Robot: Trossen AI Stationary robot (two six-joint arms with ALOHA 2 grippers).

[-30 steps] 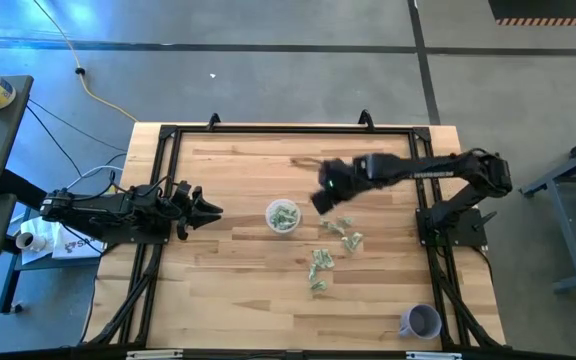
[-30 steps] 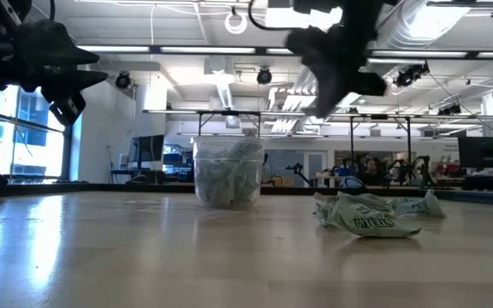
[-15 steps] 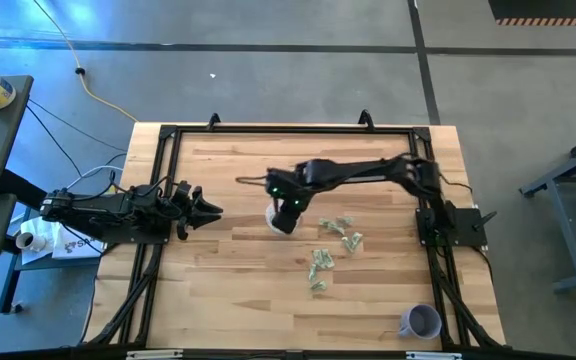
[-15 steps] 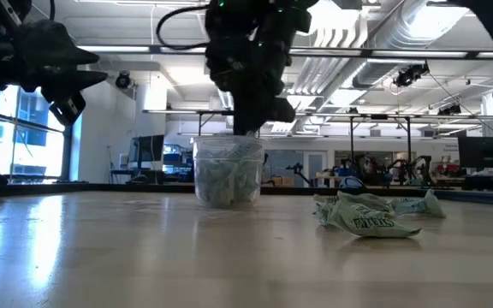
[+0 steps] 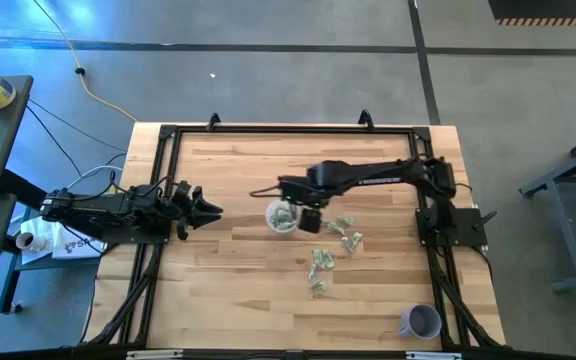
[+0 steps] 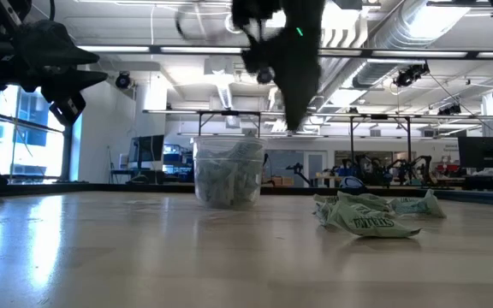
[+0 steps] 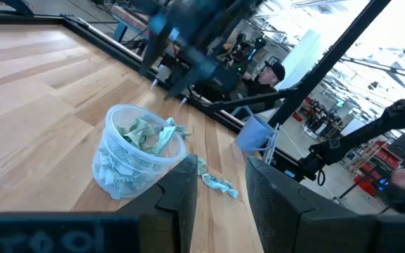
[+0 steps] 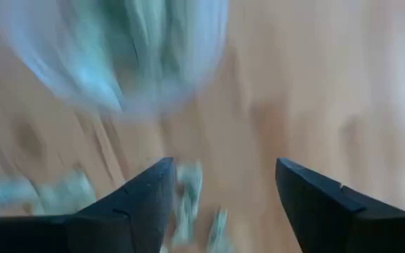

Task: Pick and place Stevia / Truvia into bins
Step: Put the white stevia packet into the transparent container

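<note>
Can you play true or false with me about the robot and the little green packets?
1. The clear cup has green packets inside. True.
2. Every packet is already in the cup. False: loose packets lie on the table beside it.
3. The right end effector is open with nothing between its fingers. True.
4. The purple cup sits in the middle of the table. False: it stands near a corner on the right arm's side.
5. The left end effector is reaching into the clear cup. False: it waits off at the table's left side.
</note>
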